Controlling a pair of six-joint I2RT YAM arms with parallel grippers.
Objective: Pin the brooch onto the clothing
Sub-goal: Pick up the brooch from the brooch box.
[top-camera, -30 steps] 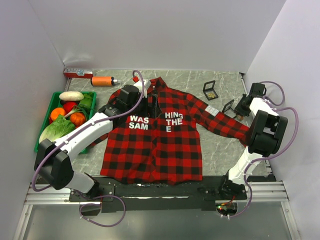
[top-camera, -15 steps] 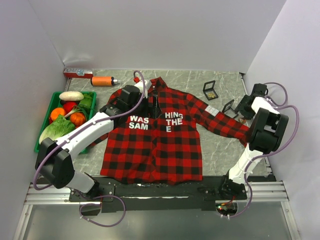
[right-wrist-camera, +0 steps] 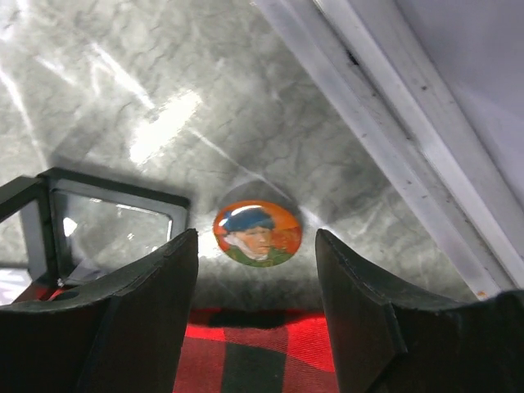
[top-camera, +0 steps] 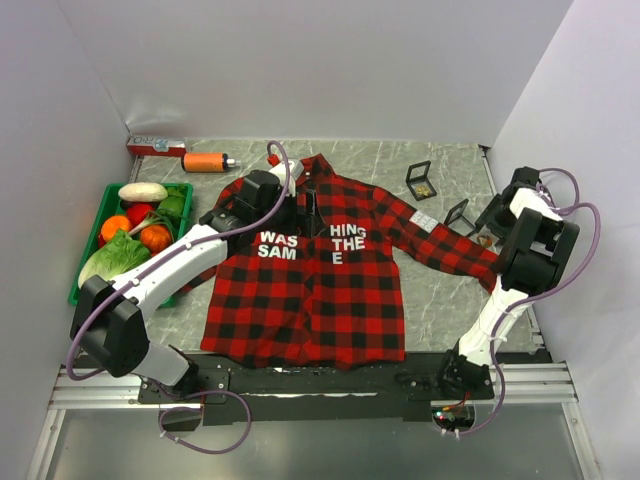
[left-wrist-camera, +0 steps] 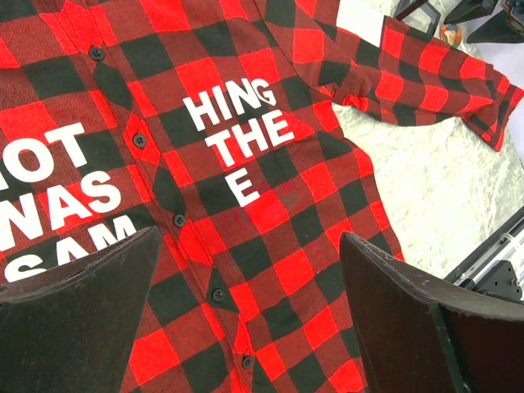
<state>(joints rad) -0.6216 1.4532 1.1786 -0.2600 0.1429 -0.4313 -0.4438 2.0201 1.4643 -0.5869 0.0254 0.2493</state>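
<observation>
Marble table (top-camera: pixel 440 290) | left hand (left-wrist-camera: pixel 250 246), right hand (right-wrist-camera: pixel 255 246) spread | brooch (right-wrist-camera: pixel 257 233) portrait legible right-wrist only

Robot lab test cell. Evidence: plain white walls (top-camera: pixel 300 70) box in a marble-pattern tabletop (top-camera: pixel 440 300) on the left, far and right sides. Two arms, left (top-camera: pixel 160 275) and right (top-camera: pixel 520 270), are bolted to a black base plate (top-camera: pixel 320 380) at the near edge. Unrelated props staged together: shirt (top-camera: pixel 300 290), crate (top-camera: pixel 90 232) of produce at left, bottle (top-camera: pixel 207 161) at far side.
</observation>
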